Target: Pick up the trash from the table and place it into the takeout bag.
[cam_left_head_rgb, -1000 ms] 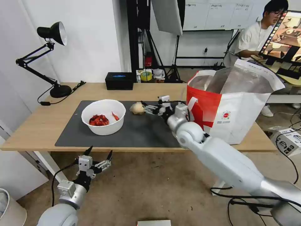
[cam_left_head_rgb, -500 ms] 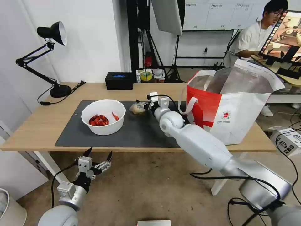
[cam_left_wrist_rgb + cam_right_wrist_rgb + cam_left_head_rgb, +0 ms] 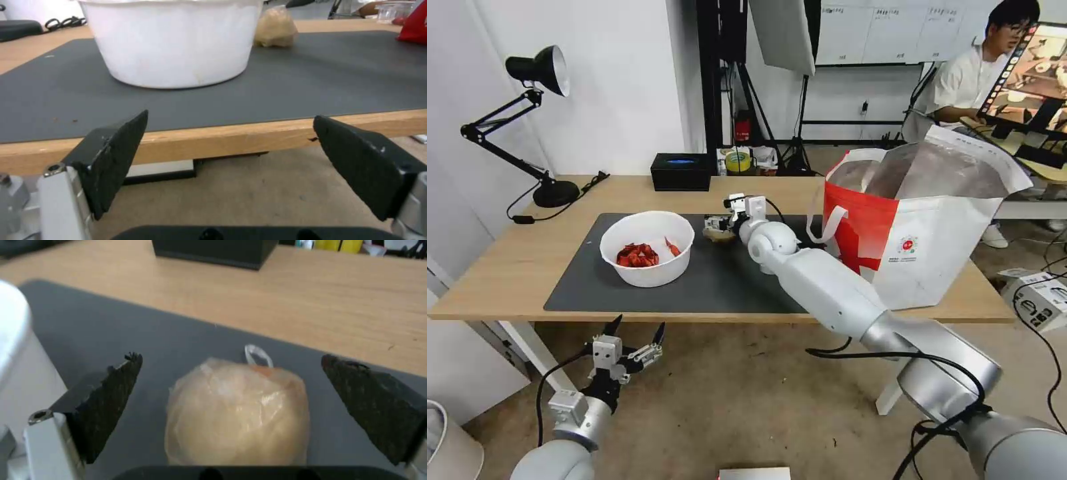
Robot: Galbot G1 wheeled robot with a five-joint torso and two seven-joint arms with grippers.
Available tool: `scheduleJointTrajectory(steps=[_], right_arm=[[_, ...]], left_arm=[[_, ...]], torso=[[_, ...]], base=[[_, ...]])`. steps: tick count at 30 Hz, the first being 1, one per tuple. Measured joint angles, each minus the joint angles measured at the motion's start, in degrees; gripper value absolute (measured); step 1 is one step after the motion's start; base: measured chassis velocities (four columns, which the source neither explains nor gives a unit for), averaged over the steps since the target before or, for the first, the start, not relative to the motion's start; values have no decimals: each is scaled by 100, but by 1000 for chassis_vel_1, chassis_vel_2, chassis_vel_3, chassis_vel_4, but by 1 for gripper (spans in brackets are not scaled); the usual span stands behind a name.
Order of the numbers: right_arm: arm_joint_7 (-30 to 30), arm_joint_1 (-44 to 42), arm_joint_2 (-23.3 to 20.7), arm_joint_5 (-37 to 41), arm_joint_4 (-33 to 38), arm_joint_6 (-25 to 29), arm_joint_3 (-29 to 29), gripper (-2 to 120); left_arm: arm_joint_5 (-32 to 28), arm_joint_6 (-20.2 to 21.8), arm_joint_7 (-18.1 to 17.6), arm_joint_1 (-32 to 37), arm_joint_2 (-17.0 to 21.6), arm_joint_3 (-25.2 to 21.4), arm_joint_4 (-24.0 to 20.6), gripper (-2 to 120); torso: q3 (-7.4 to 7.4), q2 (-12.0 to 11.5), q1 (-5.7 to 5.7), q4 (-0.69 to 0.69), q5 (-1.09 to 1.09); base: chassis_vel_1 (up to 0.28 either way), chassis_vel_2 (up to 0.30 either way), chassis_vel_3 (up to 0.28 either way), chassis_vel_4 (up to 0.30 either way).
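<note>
A beige tied-up plastic bag lies on the dark grey mat (image 3: 720, 280) of the table (image 3: 494, 267). My right gripper (image 3: 718, 225) is open around it, one finger on each side, neither touching. The tied-up bag is partly hidden by the gripper in the head view. Left of it stands a white bowl (image 3: 647, 248) holding red crayfish shells (image 3: 637, 255). The red-and-white takeout bag (image 3: 920, 227) stands open at the table's right end. My left gripper (image 3: 634, 333) hangs open at the table's front edge, facing the bowl (image 3: 173, 40) and tied-up bag.
A black tissue box (image 3: 680, 172) sits at the table's back edge, and a black desk lamp (image 3: 527, 120) at the back left. A white strap handle (image 3: 820, 223) hangs from the takeout bag close to my right arm. A person sits behind the bag.
My right arm has swung left and forward, bringing its open gripper from beside the tied-up plastic bag to around it. The left arm has barely moved.
</note>
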Motion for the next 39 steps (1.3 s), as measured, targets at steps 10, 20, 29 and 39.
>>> scheduleJointTrajectory(steps=[10,20,29,39], right_arm=[[-180,126,154,-118,-358,-309,-9,100],[-204,117,296,-247,-504,-351,-16,100],[-182,81,436,-433,-771,-352,-9,100],[-269,96,496,-524,-937,-307,0,100]], left_arm=[[-26,-3,2,-59,18,12,21,100],[-30,-13,8,-67,4,22,44,100],[-36,-14,12,-134,-6,107,95,100],[-39,-16,12,-165,5,141,120,100]], torso=[[0,0,0,0,0],[0,0,0,0,0],[0,0,0,0,0],[0,0,0,0,0]], base=[[0,0,0,0],[0,0,0,0],[0,0,0,0],[0,0,0,0]])
